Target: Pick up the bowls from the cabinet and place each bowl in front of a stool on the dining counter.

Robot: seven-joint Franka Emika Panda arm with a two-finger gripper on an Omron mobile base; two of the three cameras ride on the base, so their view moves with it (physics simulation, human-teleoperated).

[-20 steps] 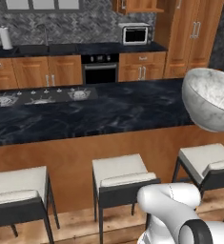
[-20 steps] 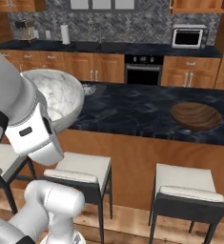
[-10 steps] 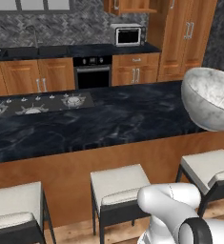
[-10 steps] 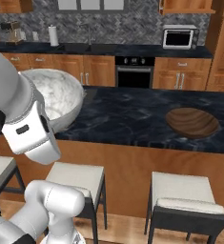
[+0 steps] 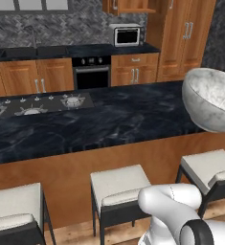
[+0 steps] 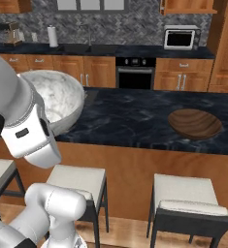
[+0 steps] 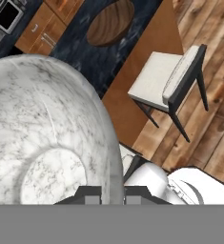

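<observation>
Gripping the stone bowl (image 7: pixel 51 138) by its rim, at nine o'clock from the wood bowl (image 6: pixel 195 124); could slip, heavy.

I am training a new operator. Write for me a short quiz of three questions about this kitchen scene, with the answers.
1. True or false: the gripper is shut on the marbled bowl.
2. Where does the wooden bowl rest?
A. on a stool
B. on the dining counter
C. in the cabinet
3. Fill in: a white ____ stands in front of the counter, below the wooden bowl.

Key: 1 true; 2 B; 3 stool
</observation>
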